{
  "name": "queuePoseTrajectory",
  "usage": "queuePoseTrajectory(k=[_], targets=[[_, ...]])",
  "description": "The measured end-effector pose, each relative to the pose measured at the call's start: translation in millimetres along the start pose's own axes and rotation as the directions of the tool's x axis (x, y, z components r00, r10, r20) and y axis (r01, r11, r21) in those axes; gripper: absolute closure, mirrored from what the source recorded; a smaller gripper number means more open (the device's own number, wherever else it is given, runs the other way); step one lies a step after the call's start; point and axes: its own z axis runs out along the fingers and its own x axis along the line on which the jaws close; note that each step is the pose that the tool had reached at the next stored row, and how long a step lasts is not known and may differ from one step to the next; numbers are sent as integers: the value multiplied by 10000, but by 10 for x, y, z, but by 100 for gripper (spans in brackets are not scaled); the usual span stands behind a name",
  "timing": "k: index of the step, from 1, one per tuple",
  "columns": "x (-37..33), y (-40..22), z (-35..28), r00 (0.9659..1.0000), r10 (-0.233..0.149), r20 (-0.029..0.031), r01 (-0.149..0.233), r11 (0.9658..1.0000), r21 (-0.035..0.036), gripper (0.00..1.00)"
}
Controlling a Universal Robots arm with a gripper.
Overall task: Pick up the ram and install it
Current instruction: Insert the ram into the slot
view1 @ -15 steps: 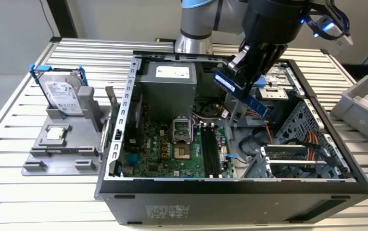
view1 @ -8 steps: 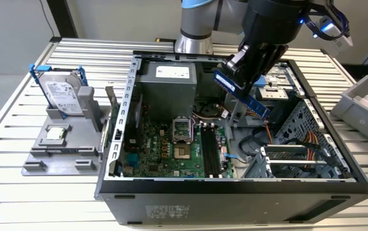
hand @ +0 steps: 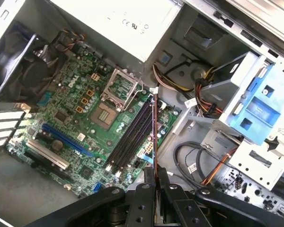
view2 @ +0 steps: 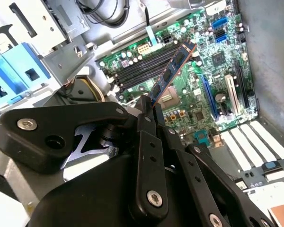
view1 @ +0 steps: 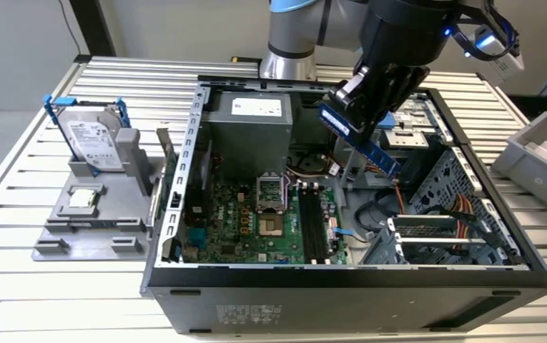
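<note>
Ram [view2: 173, 71] sits clamped in the end effector [view2: 149, 108] above the motherboard [view2: 217, 56] — tilted, not yet in the long black slots [view2: 132, 71] — so a skewed descent could jam it on a slot edge.

Open air lies between the ram [view1: 376, 151] and the black memory slots [view1: 313, 223]. The power supply [view1: 247, 128], cables [view1: 380, 212] and drive cage [view1: 435, 232] stand close around them.
</note>
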Motion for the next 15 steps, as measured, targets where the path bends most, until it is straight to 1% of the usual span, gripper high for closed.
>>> queuePoseTrajectory(k=[8, 15], targets=[[2, 0, 1, 9995, 319, 10, -319, 9995, 3, 100], [2, 1, 0, 9982, 597, 16, -597, 9982, 9, 100]])
